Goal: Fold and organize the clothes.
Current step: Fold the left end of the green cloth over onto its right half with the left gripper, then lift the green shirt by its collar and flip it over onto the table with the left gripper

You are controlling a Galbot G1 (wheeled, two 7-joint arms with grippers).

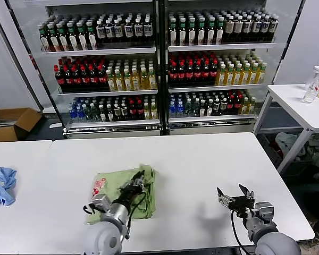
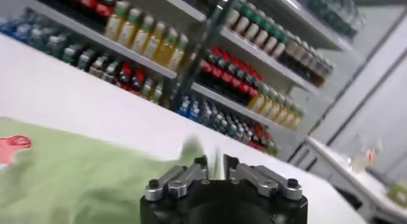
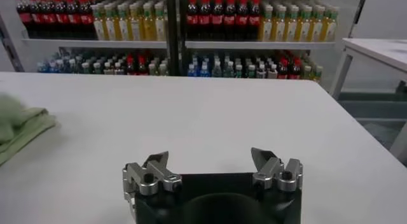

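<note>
The clothes, a light green polo shirt [image 1: 117, 180], lie folded in a compact bundle on the white table [image 1: 202, 159], left of centre, with the red-and-white patch [image 1: 98, 187] facing up. My left gripper [image 1: 141, 183] is low over the shirt's right part. In the left wrist view its jaws [image 2: 215, 163] stand a narrow gap apart, with green cloth [image 2: 76, 174] spread below and a raised fold just ahead. My right gripper [image 1: 233, 190] hovers open over bare table near the front right, holding nothing; its wrist view shows the gripper [image 3: 210, 156] and the shirt's edge [image 3: 16, 126] far off.
A light blue garment [image 1: 0, 186] lies on the neighbouring table at the left. Drink coolers [image 1: 159, 64] fill the background. A side table with bottles [image 1: 308, 101] stands at the right, and a cardboard box [image 1: 10, 122] sits on the floor at the back left.
</note>
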